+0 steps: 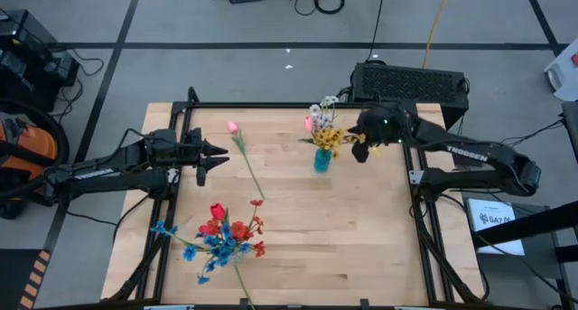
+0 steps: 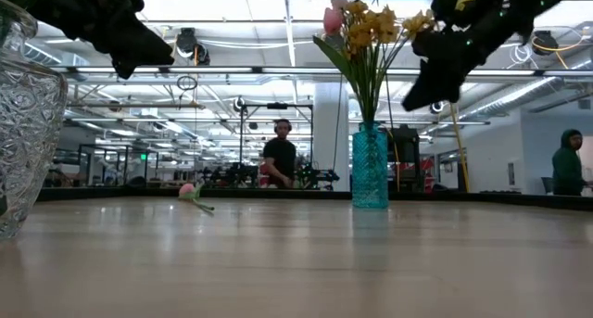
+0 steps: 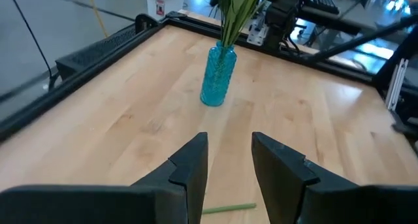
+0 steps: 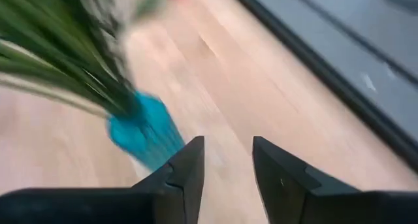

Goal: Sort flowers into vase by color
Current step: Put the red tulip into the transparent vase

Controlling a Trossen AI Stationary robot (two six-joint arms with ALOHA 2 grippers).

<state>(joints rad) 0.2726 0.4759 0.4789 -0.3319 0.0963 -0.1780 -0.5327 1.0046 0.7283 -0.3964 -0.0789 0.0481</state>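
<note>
A teal glass vase (image 1: 322, 160) stands on the table's far middle and holds yellow, pink and white flowers (image 1: 325, 129) upright on green stems (image 3: 234, 12). My right gripper (image 1: 362, 148) is open and hovers just right of the yellow blooms, above the table; the right wrist view shows the vase (image 4: 145, 136) ahead with nothing between the fingers. My left gripper (image 1: 213, 154) is open and raised over the table's left side, pointing toward the vase (image 3: 217, 74). A single pink tulip (image 1: 233, 126) lies flat beside it, and its stem (image 3: 228, 209) passes under the fingers. A pile of red and blue flowers (image 1: 221, 238) lies near the front edge.
A clear cut-glass vase (image 2: 20, 123) stands close to the low camera at that picture's left edge. A black box (image 1: 411, 82) sits beyond the table's far edge. Bare wood lies across the table's middle and right. People stand in the room behind (image 2: 279, 158).
</note>
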